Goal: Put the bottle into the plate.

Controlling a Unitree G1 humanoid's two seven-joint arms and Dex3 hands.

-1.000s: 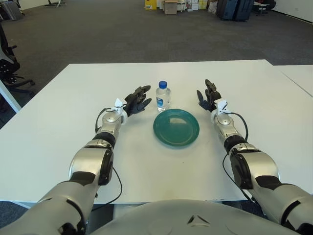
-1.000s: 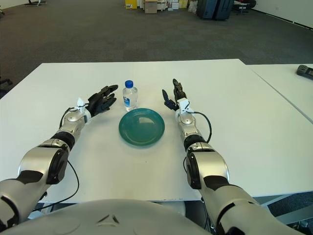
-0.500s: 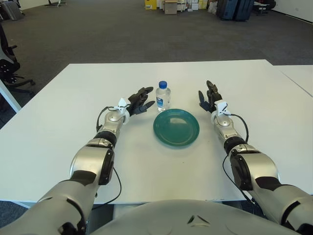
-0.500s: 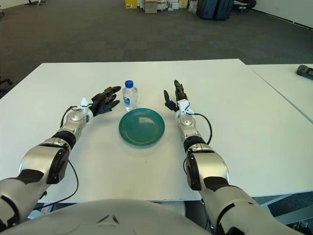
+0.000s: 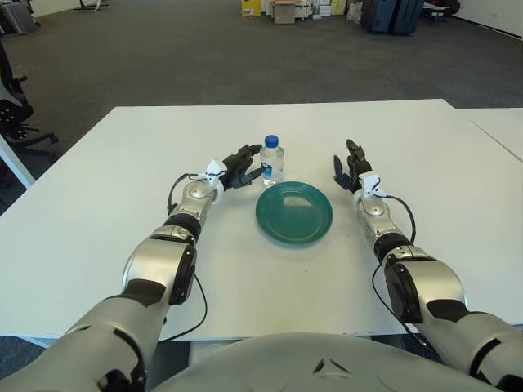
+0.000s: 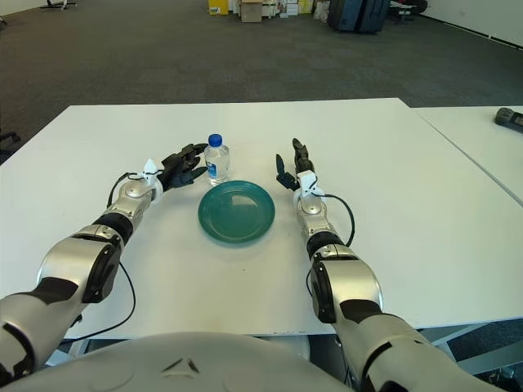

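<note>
Small clear plastic water bottle with blue cap point(image 5: 272, 161) stands upright on the white surface point(image 5: 98, 204), just behind the far-left rim of the round dark green plate point(image 5: 294, 212). Bottle is outside the plate, not touching it as far as I can tell.

My left hand point(image 5: 243, 166) is at the bottle's left side, fingers spread and pointing toward it. Upper fingertip sits right at the bottle's shoulder; I cannot tell whether it touches. The fingers are not wrapped around the bottle and hold nothing.

My right hand point(image 5: 351, 163) shows to the right of the plate, beyond its far-right rim, fingers loosely extended upward, grasping nothing. It is apart from both plate and bottle.

Black object point(image 6: 508, 118) lies on the neighbouring white table at far right.
</note>
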